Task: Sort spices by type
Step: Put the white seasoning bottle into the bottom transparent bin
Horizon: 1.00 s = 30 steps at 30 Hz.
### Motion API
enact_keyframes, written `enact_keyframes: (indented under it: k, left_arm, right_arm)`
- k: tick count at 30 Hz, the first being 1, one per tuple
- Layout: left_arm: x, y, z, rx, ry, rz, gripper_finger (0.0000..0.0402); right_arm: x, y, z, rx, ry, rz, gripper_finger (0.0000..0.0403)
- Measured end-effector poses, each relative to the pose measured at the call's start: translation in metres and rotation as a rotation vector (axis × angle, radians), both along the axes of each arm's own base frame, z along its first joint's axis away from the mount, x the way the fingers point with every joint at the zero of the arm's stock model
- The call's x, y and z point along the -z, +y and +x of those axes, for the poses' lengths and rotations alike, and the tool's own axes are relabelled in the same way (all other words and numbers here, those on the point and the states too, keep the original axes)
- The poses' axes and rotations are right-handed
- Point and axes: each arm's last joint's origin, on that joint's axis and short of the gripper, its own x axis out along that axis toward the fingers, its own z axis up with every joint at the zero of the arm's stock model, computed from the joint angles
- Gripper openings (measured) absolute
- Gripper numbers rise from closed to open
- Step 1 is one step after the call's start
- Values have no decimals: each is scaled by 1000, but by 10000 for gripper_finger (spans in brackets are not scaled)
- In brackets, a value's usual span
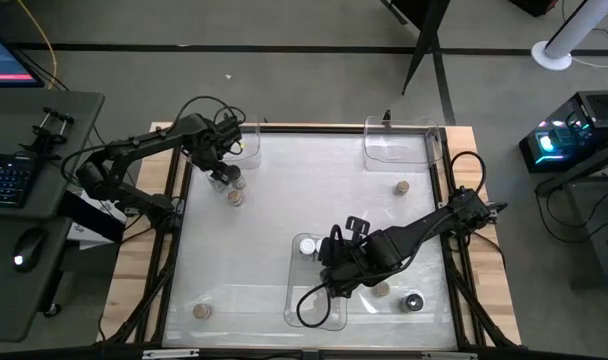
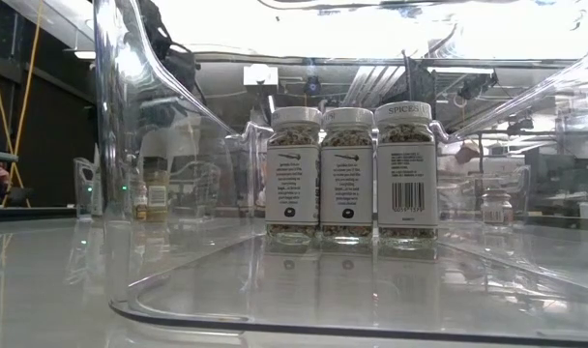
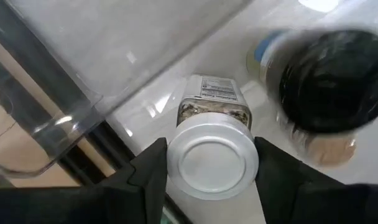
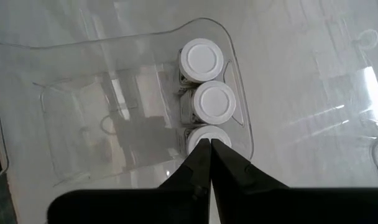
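The clear plastic tray [image 4: 64, 124] near the table's front is holding three white-capped spice jars [image 4: 214, 102] in a row. The right gripper [image 4: 210, 144] is hanging above them, fingers closed and empty. The left gripper [image 3: 207, 163] is squeezing a fourth white-capped jar [image 3: 212, 160] near the far left corner, beside one black-capped jar [image 3: 326, 81]. It probably needs lifting next and carrying to that tray.

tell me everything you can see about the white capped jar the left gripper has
The white-capped jar is a small clear square-sided jar with a smooth round white lid, speckled spice inside and a printed paper label on its side. The left gripper is shut on it, one dark finger on each side of the cap. It sits at the table's far left by a clear tray, next to a dark-capped jar.
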Motion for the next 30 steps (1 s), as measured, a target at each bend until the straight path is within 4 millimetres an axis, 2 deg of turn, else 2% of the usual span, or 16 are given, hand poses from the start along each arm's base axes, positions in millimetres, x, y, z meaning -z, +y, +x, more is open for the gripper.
enact_keyframes:
  k: [3,7,11,13,19,24,30]
  left_arm:
    - [-12,-4,-6,8,50,-39,165]
    - [-39,-7,-13,3,40,-11,165]
    - [-71,-17,-16,-38,-122,50,165]
    - [-82,-28,-16,-37,-231,69,165]
    - [-101,-84,0,63,-471,56,164]
    - [-106,-143,35,234,-667,28,164]
    - [-104,-196,80,384,-905,23,164]
  right_arm:
    - [0,-1,0,7,-15,-29,0]
    - [-1,-2,1,13,-30,-66,0]
    - [-3,-4,-4,13,-1,-67,0]
    - [-11,-8,-11,35,-13,-57,0]
    - [-53,-29,-45,184,-161,-98,0]
    - [-87,-49,-73,250,-323,-130,0]
    - [-108,-66,-93,297,-413,-131,0]
